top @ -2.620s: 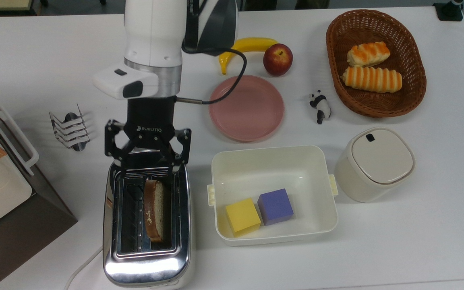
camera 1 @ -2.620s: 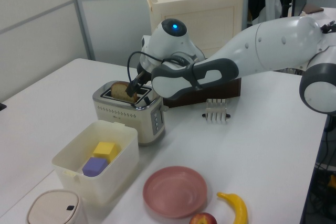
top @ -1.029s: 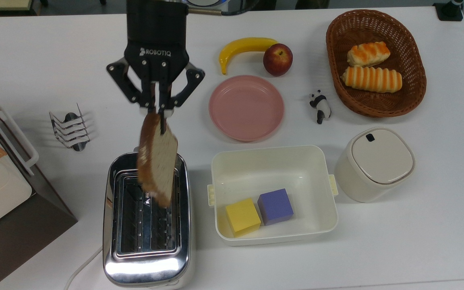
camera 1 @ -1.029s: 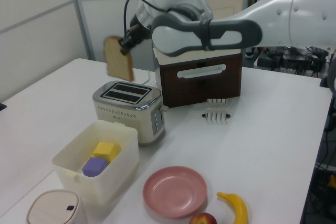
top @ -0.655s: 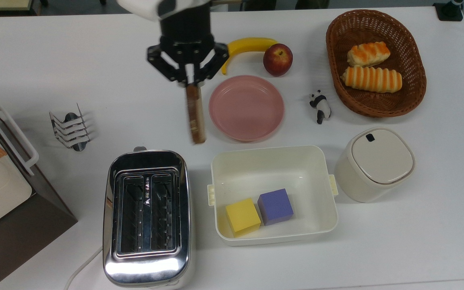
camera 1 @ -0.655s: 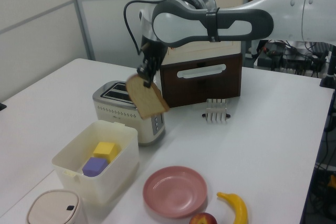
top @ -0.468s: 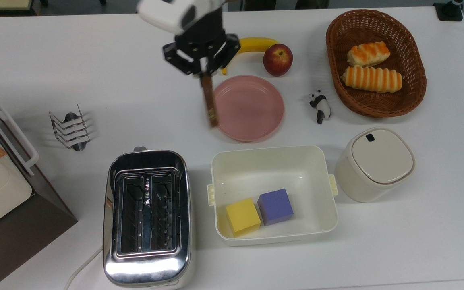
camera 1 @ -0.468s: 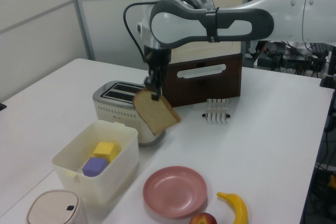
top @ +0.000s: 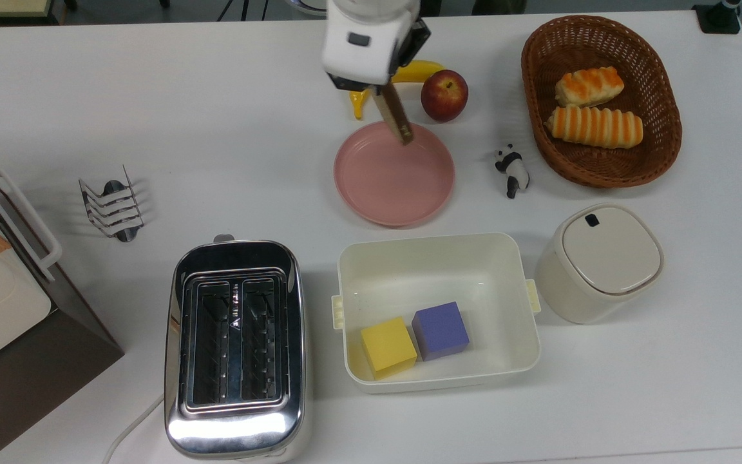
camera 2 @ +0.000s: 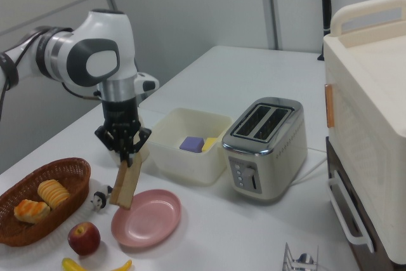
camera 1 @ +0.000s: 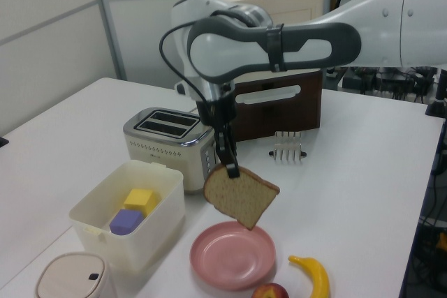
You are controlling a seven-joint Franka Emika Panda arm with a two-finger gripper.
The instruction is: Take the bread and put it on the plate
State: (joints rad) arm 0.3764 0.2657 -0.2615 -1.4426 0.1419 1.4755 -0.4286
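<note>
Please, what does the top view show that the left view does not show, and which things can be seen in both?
Top view alone: the wicker basket with two striped rolls, and the panda figure.

Left view alone: the broad face of the bread, hanging in the air above the plate; also the long white arm.

Both: the bread, edge-on in the top view, the pink plate, the toaster, the cream tub with two blocks, the banana, the apple and the toast rack.
</note>
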